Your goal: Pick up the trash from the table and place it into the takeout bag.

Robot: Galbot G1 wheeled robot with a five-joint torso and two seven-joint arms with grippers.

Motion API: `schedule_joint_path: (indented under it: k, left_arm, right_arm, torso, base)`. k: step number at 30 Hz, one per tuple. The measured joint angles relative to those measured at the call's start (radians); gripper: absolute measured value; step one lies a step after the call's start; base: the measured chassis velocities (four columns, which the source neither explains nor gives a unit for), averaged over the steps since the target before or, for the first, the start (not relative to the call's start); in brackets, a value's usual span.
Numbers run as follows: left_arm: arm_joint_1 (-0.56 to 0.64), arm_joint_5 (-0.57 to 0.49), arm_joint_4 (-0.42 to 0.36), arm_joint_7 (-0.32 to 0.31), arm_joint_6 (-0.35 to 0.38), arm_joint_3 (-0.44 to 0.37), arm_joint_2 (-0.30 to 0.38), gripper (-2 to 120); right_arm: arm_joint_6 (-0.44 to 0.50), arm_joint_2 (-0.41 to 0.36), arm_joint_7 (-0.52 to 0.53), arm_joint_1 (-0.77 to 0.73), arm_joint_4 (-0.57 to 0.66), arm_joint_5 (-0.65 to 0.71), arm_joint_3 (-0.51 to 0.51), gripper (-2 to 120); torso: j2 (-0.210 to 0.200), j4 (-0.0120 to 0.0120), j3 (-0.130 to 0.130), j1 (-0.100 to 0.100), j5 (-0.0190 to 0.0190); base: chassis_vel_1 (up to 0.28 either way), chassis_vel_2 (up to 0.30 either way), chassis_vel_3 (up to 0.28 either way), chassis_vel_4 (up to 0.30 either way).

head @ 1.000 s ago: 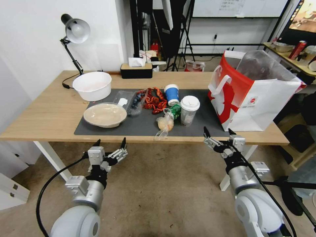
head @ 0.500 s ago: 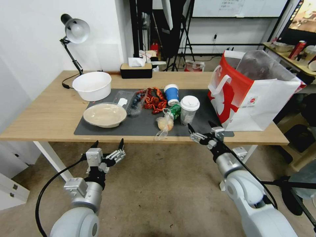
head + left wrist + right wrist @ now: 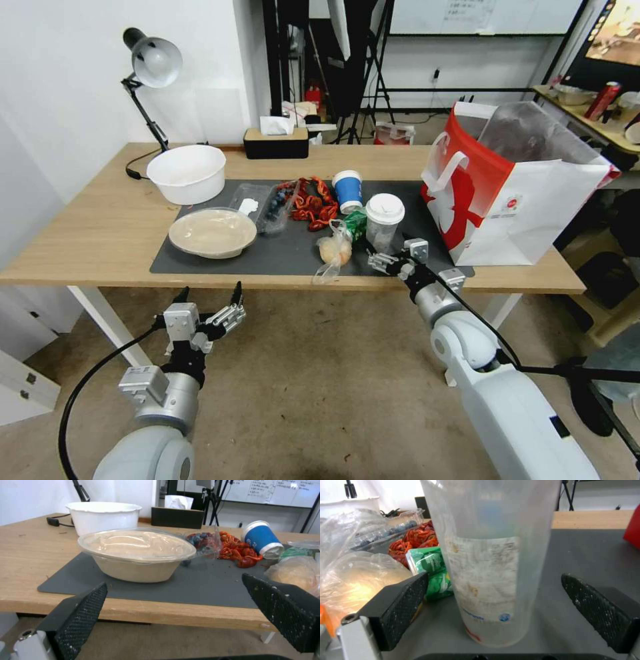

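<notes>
Clear white-lidded cup (image 3: 490,562) between spread fingers of outstretched right gripper (image 3: 390,253), left gripper (image 3: 208,301) spread, low before table (image 3: 100,227)

Lab: whiteboard (image 3: 480,17), tripods (image 3: 373,80), cluttered benches (image 3: 587,107)

Two cups are on the mat: one clear white-lidded cup (image 3: 384,222) and one blue paper cup (image 3: 348,191). There are two round dishes, a lidded dish of beige food (image 3: 212,233) and a white bowl (image 3: 187,173). One takeout bag (image 3: 510,187), one green wrapper (image 3: 357,224), one clear bag with an orange lump (image 3: 333,251), one tissue box (image 3: 276,141) and one desk lamp (image 3: 151,70) complete the count.
</notes>
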Motion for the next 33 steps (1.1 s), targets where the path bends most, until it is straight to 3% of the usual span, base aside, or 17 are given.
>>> schedule_joint_path:
  k: [7, 13, 19, 26, 33]
  left_arm:
    - [-0.001, 0.002, 0.013, 0.0, -0.01, 0.0, -0.001, 100]
    - [-0.006, 0.002, 0.028, 0.0, -0.021, 0.0, 0.001, 100]
    - [-0.009, 0.003, 0.037, 0.0, -0.026, 0.002, 0.004, 100]
    - [-0.009, 0.004, 0.042, 0.001, -0.032, 0.004, 0.007, 100]
    - [-0.007, 0.009, 0.045, 0.002, -0.042, 0.004, 0.01, 100]
  right_arm:
    - [0.006, 0.012, 0.007, 0.019, -0.025, 0.001, -0.022, 84]
    - [0.008, 0.016, 0.017, 0.017, -0.031, -0.004, -0.026, 60]
    - [0.01, 0.015, 0.023, 0.007, -0.018, -0.006, -0.015, 44]
    - [0.014, 0.006, 0.022, -0.022, 0.074, 0.02, 0.022, 28]
    - [-0.013, -0.028, 0.037, -0.04, 0.261, 0.116, 0.075, 13]
  torso:
    - [0.0, 0.0, 0.0, 0.0, 0.0]
    - [0.0, -0.0001, 0.0, 0.0, 0.0]
    - [0.0, 0.0, 0.0, 0.0, 0.0]
    - [0.0, -0.0001, 0.0, 0.0, 0.0001]
    - [0.0, 0.0, 0.0, 0.0, 0.0]
  base:
    - [0.0, 0.0, 0.0, 0.0]
    - [0.0, 0.0, 0.0, 0.0]
    - [0.0, 0.0, 0.0, 0.0]
    - [0.0, 0.0, 0.0, 0.0]
    - [0.0, 0.0, 0.0, 0.0]
